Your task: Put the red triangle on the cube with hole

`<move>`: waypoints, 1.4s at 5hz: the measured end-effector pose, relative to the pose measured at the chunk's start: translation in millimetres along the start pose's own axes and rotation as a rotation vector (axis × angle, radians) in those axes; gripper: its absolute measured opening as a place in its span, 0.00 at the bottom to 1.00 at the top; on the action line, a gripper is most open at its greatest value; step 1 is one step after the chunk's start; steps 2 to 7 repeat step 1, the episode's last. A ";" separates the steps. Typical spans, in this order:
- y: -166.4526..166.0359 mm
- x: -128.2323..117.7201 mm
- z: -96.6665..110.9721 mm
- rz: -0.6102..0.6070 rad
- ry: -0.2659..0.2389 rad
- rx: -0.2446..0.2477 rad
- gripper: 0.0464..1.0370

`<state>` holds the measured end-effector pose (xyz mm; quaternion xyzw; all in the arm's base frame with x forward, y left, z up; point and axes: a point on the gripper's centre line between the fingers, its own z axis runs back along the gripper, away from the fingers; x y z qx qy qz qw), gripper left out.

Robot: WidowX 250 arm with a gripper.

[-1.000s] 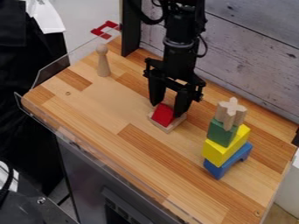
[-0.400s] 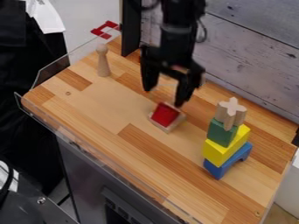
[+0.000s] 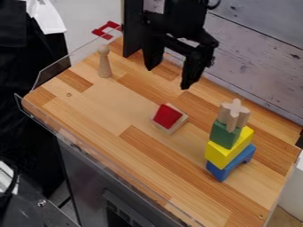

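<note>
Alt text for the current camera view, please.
A red triangle block sits on a pale wooden block on a wooden table; the robot's open jaws hang above, holding nothing. A stack of blue, yellow, green and plain wood blocks stands to the right, a wooden peg upper left.

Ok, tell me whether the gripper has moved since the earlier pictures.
Yes, the gripper has risen: it was down at the red triangle and now hangs higher in view, roughly level with the wooden peg.
</note>
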<state>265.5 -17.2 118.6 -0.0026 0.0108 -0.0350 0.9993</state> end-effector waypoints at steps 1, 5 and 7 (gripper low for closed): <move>-12.3 3.8 5.6 -0.028 -0.003 -0.017 0.96; -12.3 3.8 5.6 -0.028 -0.003 -0.017 0.96; -12.3 3.8 5.6 -0.028 -0.003 -0.017 0.96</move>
